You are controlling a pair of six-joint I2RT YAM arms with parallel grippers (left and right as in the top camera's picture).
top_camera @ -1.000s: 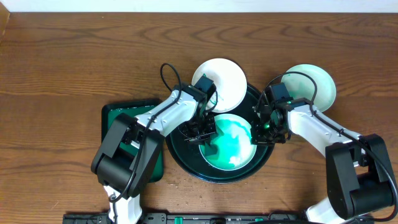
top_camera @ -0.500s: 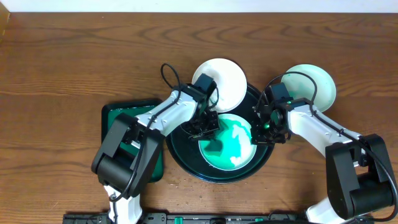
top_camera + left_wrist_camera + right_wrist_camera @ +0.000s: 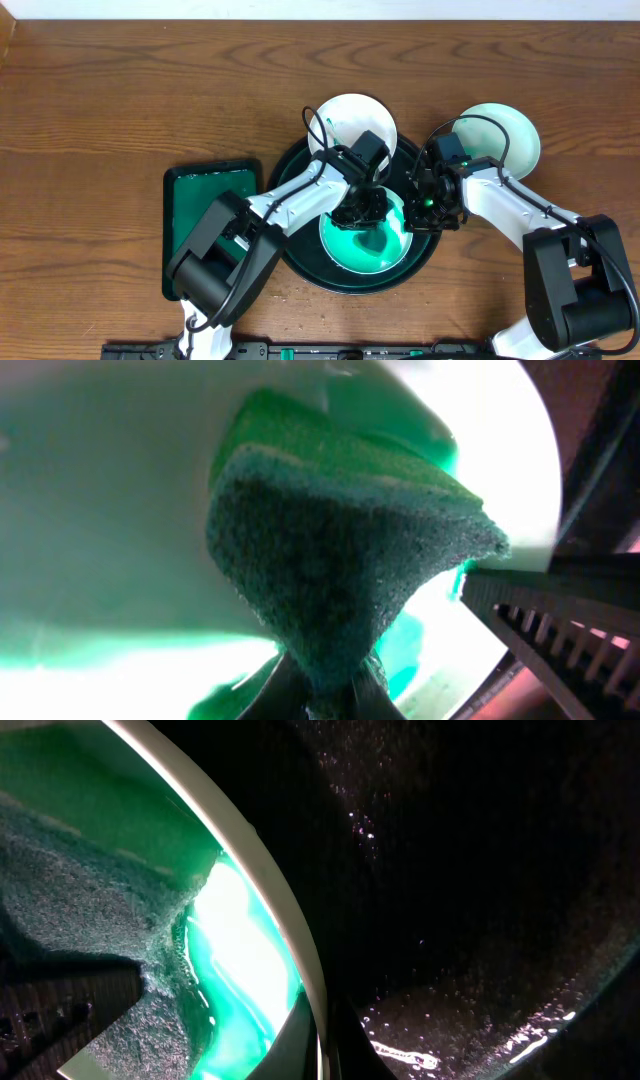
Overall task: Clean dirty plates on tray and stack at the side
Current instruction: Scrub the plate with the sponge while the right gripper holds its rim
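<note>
The job looks midway: the left claw (image 3: pixel 358 208) is clenched on a green scouring sponge (image 3: pixel 340 560) against the green-smeared round white plate (image 3: pixel 372 250) in the large round dark tray (image 3: pixel 305 265), the right claw (image 3: pixel 426 204) pinches its rim, and a second white plate (image 3: pixel 355 120) and a greenish third plate (image 3: pixel 505 135) lie apart, unstacked.

I count two grippers, the left gripper (image 3: pixel 362 205) and the right gripper (image 3: pixel 428 205). Between them is a smeared plate (image 3: pixel 385 250), just beyond the left one a second plate (image 3: pixel 350 125), and beyond the right one a third plate (image 3: pixel 505 135): three in all. There is one round tray (image 3: pixel 340 284) under both grippers. One rectangular tray (image 3: pixel 205 215) lies well left of the left gripper. There is one sponge (image 3: pixel 340 560), at the left fingertips.
</note>
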